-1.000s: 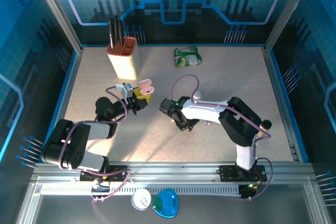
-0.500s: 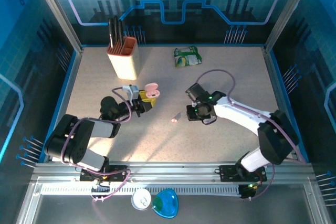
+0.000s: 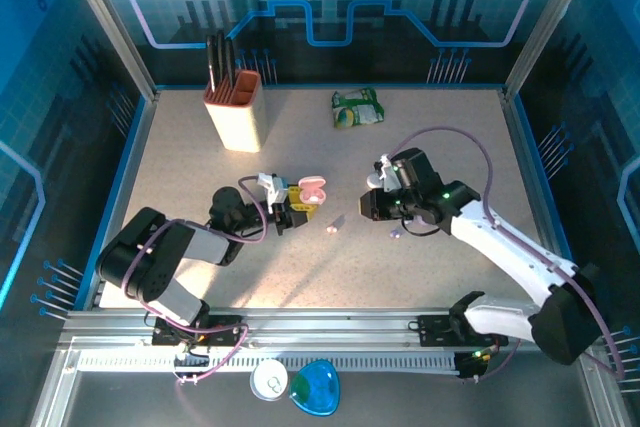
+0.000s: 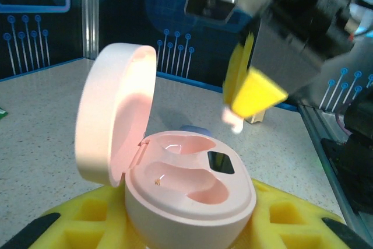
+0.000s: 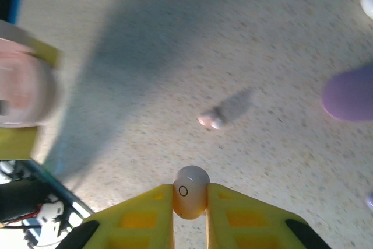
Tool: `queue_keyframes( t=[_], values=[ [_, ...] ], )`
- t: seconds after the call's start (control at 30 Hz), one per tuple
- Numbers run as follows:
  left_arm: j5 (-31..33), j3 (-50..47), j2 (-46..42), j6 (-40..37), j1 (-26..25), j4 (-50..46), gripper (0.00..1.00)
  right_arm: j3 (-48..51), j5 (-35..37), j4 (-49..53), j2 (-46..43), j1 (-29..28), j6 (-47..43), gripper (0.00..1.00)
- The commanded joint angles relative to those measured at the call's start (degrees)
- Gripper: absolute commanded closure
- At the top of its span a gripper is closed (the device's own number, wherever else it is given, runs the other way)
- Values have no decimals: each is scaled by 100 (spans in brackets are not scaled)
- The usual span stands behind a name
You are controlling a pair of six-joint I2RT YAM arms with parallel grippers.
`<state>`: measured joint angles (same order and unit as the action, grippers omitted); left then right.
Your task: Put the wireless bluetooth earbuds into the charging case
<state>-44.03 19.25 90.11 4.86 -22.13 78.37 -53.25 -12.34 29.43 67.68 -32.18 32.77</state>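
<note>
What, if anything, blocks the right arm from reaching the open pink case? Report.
Likely yes, nothing blocks it. The pink case sits lid-open in the left gripper, and bare table lies between it and the right gripper; a loose earbud lies off that line.

Left arm (image 3: 190,245) of black and silver-grey rounded links, right arm (image 3: 505,247) of white links with black joints, lilac cables (image 3: 445,130) looping off both wrists, black base plates (image 3: 470,328), right gripper (image 5: 190,192) with yellow finger pads (image 5: 143,217) moulded in square recesses.
</note>
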Motion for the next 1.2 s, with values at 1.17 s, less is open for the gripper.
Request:
queue_keyframes(
  t=[1.17],
  values=[
    [-545,287,19,-24,-309,196,76,-635,-699,-675,749,-693,-1043,81]
  ],
)
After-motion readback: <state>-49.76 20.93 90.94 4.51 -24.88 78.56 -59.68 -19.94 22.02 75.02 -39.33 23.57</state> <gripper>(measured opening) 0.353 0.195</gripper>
